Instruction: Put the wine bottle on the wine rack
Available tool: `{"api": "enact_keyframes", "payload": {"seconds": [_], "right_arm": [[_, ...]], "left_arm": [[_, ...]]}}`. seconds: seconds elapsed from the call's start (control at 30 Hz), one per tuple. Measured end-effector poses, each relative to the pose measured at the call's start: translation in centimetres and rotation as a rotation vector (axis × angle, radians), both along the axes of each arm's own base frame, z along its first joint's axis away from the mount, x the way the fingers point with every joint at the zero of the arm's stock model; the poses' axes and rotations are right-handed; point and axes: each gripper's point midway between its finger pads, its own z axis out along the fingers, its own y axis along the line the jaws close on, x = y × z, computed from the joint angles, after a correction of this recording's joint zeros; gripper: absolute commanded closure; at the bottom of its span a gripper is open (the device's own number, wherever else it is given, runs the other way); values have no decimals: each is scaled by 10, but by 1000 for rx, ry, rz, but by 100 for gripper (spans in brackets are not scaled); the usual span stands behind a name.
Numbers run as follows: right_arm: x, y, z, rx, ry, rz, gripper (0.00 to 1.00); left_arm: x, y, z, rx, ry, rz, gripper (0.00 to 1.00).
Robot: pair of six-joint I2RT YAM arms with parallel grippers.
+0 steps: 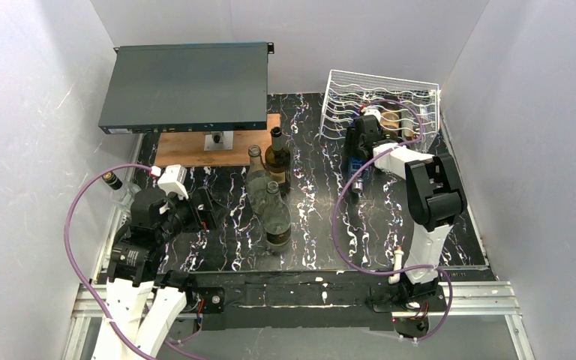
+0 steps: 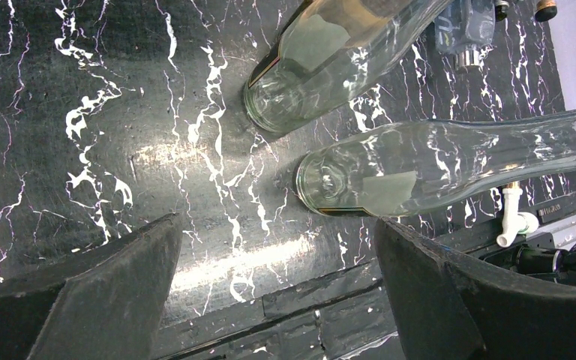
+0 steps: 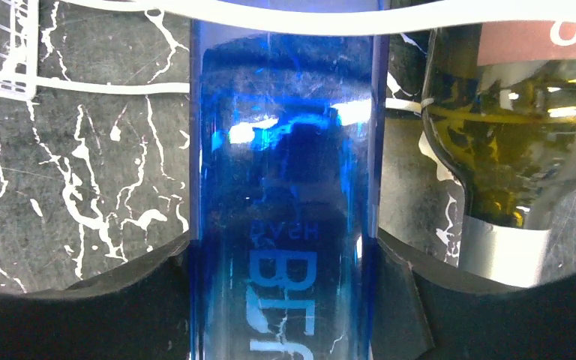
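A blue glass wine bottle (image 3: 285, 187) with pale lettering fills the right wrist view, and my right gripper (image 3: 285, 300) is shut on its body, a finger pressed to each side. In the top view that gripper (image 1: 364, 133) is at the front of the white wire wine rack (image 1: 379, 94), with a bit of the blue bottle (image 1: 355, 165) showing below it. A white rack wire (image 3: 270, 22) crosses over the bottle's far end. My left gripper (image 2: 277, 225) hangs open over the marbled table, nothing between its fingers.
An olive-green labelled bottle (image 3: 510, 127) lies in the rack right beside the blue one. Three bottles (image 1: 276, 217) stand mid-table; two clear ones (image 2: 435, 169) are just beyond my left fingers. A dark flat box (image 1: 187, 86) sits on a metal stand above a wooden board (image 1: 210, 150).
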Motion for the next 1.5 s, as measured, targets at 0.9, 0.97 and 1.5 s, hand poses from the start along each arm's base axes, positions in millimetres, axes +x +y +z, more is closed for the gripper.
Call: {"api": "enact_keyframes", "payload": {"seconds": [0.9,0.97,1.5], "right_arm": [[-84,11,68,52,62,-42,3],[-100,16,60,89,86,-43,10],[-147,56,18,267,145,-19,29]], "left_arm": [[-7,-1,10,-17,-59,-12,1],[-7,-1,11,-18,-60,-14,1],[-10,-2,13,-23,-76,-17,1]]}}
